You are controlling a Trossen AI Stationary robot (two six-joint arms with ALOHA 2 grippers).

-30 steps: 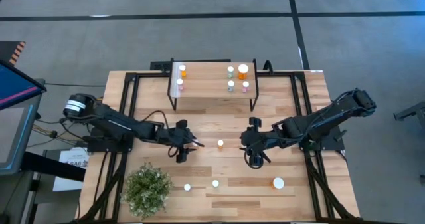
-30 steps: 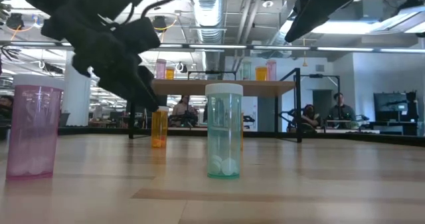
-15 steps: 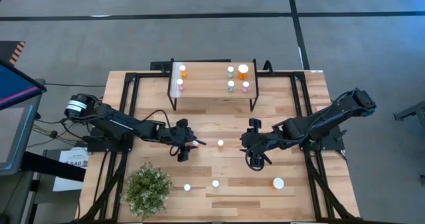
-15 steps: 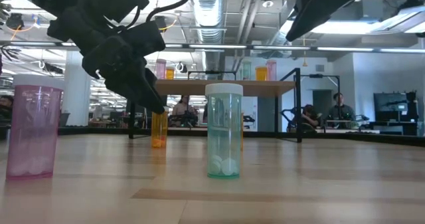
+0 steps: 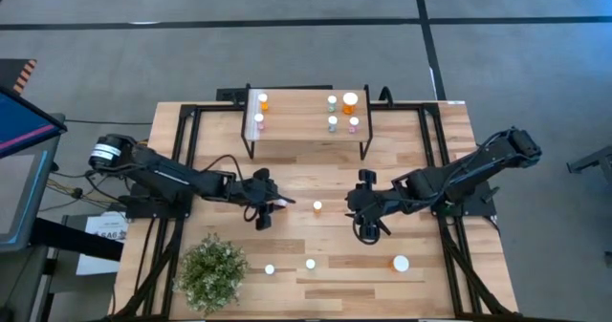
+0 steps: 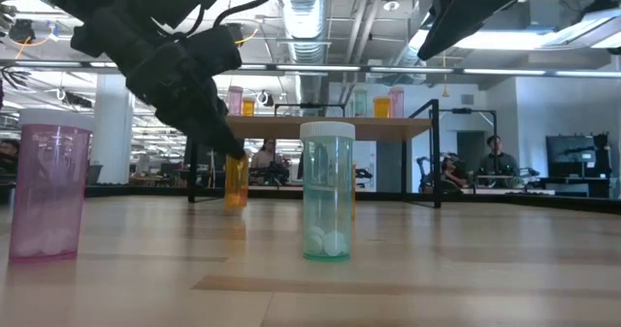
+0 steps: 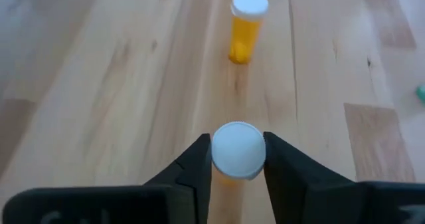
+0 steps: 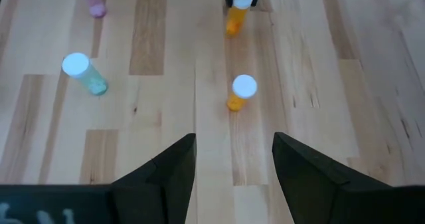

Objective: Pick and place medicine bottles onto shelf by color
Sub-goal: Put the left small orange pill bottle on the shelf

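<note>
My left gripper (image 5: 276, 205) is left of the table's centre, shut on a small orange medicine bottle (image 6: 236, 179) with a white cap. A second orange bottle (image 5: 317, 205) stands upright just to its right. My right gripper (image 5: 368, 229) hovers open right of centre, nothing between its fingers (image 8: 174, 164). Near the front edge stand a pink bottle (image 5: 270, 268), a pale green one (image 5: 310, 263) and a larger one with a white cap (image 5: 401, 263). The shelf (image 5: 306, 136) at the far side carries several bottles. My left gripper pinches the orange bottle's white cap (image 7: 238, 144) between its two fingers, one on each side. The fingers (image 6: 209, 133) slant down from the table's left. The bottle stays roughly upright below them; whether its base rests on the table I cannot tell.
A green bushy plant (image 5: 212, 272) stands at the front left corner. The shelf's black legs (image 5: 252, 148) stand at the far side. Bare wood lies between the two grippers and the shelf. People sit in the room beyond the table.
My left gripper has shut its fingers on the orange bottle's cap. In the low view the bottle now stands a little higher than before.
</note>
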